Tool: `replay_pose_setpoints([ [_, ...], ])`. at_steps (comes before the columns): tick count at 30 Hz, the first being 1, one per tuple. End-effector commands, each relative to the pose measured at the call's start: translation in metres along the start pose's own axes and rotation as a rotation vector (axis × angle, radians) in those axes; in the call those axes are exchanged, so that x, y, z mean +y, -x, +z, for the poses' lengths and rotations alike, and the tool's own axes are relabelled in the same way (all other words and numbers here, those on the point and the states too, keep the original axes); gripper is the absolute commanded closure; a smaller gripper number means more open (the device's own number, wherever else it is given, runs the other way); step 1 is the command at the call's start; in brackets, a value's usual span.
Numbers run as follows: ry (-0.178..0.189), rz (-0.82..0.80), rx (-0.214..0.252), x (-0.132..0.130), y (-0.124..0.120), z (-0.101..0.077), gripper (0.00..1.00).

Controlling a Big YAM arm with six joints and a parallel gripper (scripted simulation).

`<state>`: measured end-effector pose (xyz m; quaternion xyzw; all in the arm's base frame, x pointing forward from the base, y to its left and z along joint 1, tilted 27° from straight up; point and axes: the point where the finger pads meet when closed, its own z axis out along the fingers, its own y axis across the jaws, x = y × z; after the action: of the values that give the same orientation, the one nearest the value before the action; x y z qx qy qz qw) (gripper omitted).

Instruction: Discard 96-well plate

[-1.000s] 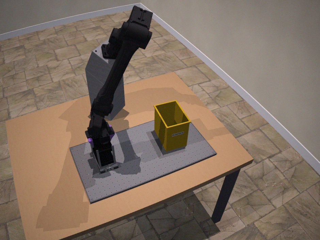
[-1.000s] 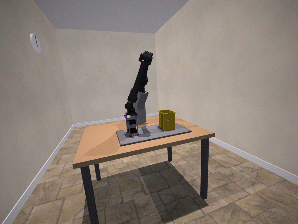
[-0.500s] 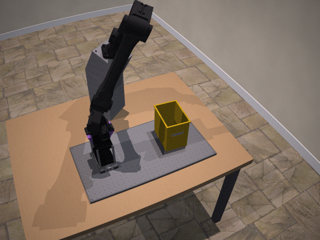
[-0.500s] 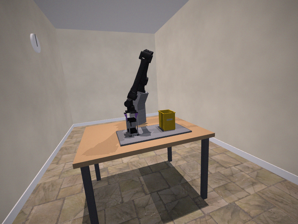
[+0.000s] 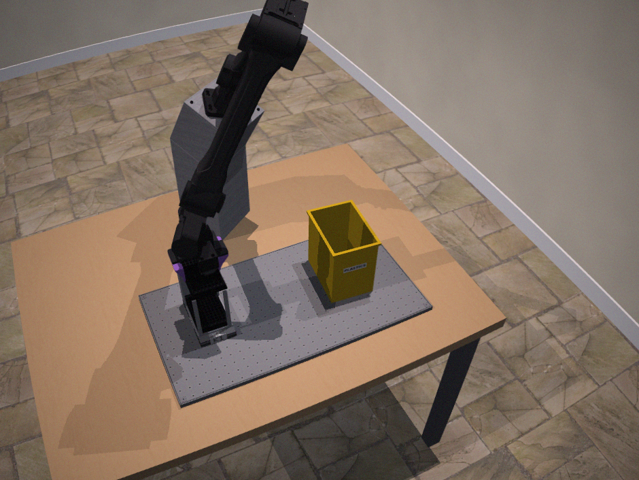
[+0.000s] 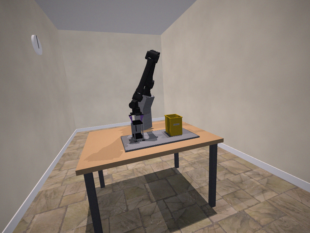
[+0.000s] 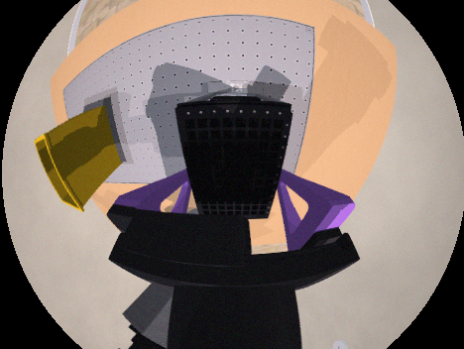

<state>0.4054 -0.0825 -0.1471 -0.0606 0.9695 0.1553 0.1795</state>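
Observation:
My gripper [image 5: 202, 279] is shut on the upper black 96-well plate [image 5: 206, 290], holding it by its long sides with purple fingers. The plate hangs level a little above the stack rack K1 [image 5: 214, 330], which stands at the left end of the grey baseplate [image 5: 283, 315]. The lower black plate [image 5: 213, 316] sits in the rack below. In the wrist view the held plate [image 7: 233, 157] fills the middle and hides most of the rack [image 7: 239, 89]. The yellow plastics bin W1 [image 5: 343, 250] stands upright to the right, well apart from the gripper; it also shows in the wrist view [image 7: 79, 154].
The arm's grey pedestal [image 5: 211, 154] stands behind the rack. The baseplate lies on a wooden table [image 5: 102, 309] with its edges near the front and right. The bin's mouth is open and empty.

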Motion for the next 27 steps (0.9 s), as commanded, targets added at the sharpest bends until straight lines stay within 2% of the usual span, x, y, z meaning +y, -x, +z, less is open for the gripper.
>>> replay_pose_setpoints([
  [1, -0.011, 0.006, -0.019, -0.008, 0.002, -0.016, 1.0],
  [27, -0.011, 0.006, -0.019, -0.007, 0.001, -0.056, 1.0],
])
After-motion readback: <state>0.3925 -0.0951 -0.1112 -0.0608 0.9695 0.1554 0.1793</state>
